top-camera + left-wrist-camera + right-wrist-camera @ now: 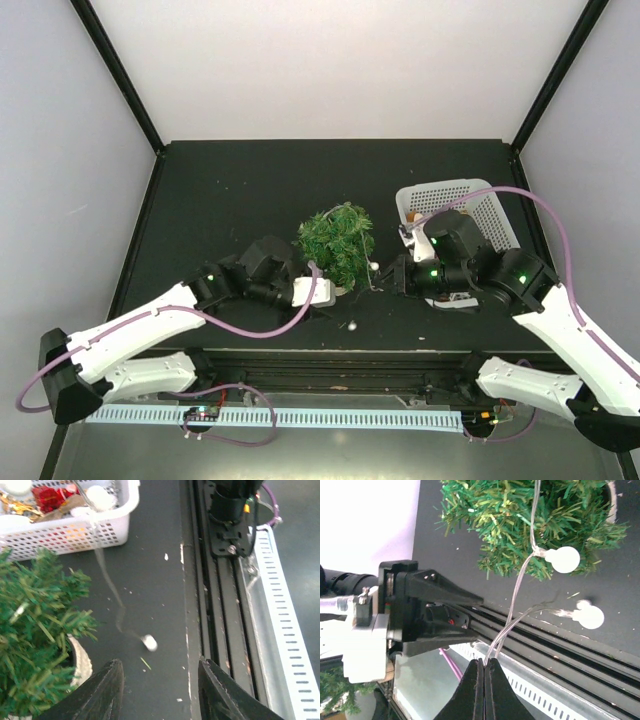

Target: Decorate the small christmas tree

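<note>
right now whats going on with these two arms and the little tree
The two arms are decorating the small christmas tree with a string of globe lights. The right gripper has its jaws shut on the clear wire, and one white bulb hangs against the tree's branches while a second lies on the black table beside it. The left gripper sits next to the tree's pot with its jaws apart and nothing between them. A white basket of ornaments stands by the right arm.

Left tool (159, 690) fingers parted, empty, right tool (484, 667) pinched closed, arms reaching inward
</note>
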